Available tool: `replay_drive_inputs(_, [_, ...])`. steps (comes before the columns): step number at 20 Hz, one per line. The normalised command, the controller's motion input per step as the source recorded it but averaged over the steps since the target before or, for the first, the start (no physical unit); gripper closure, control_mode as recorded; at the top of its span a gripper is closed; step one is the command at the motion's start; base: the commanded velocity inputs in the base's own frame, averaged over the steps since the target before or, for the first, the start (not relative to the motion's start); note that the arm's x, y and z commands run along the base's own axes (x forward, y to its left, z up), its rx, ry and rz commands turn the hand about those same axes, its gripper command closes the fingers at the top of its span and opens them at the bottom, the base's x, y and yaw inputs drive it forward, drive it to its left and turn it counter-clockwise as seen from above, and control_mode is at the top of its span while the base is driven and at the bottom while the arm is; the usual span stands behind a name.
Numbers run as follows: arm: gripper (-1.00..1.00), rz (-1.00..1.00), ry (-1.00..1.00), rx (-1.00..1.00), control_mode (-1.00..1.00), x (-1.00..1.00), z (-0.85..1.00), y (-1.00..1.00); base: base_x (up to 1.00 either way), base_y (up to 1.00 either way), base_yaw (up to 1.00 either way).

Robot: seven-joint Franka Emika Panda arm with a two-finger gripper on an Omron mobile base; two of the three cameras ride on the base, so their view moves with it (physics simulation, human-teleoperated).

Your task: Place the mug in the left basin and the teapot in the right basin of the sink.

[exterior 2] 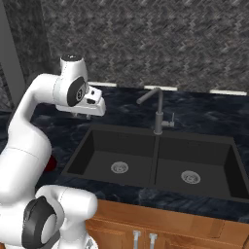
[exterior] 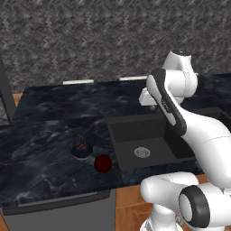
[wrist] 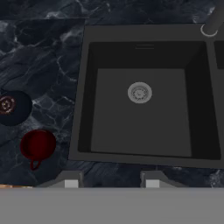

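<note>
Tool (wrist: 108,178) hangs empty, jaws parted, high over the left basin (wrist: 140,131); mug (wrist: 38,145) sits on the desk (wrist: 43,57) beside the teapot (wrist: 11,107), looks rigid, glossy, probably slippery, so I'd pinch the rim wall.

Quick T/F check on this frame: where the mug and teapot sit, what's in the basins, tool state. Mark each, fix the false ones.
1. The mug stands on the counter, left of the sink. True.
2. The teapot is already in the right basin. False: it stands on the counter beside the mug.
3. The left basin holds nothing but its drain. True.
4. The tool is closed on the mug. False: its fingertips hold nothing, and the mug sits apart from them.
5. The tap stands at the left edge of the sink. False: it rises at the divider between the two basins.
</note>
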Motion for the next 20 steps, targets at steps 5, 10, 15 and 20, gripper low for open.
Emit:
replay_drive_inputs(5, [-1.00,0.00,0.00,0.00,-1.00,-0.05,0.00,0.00,0.00,0.00,0.00])
replay_drive_inputs(10, [-1.00,0.00,-0.01,0.00,-1.00,-0.09,0.00,0.12,0.00,0.00,0.00])
replay_drive_inputs(15, [-1.00,0.01,-0.04,0.00,-1.00,-0.09,0.00,0.19,0.00,0.00,0.00])
replay_drive_inputs(20, [-1.00,0.04,-0.05,0.00,-1.00,-0.10,0.00,0.26,0.00,0.00,0.00])
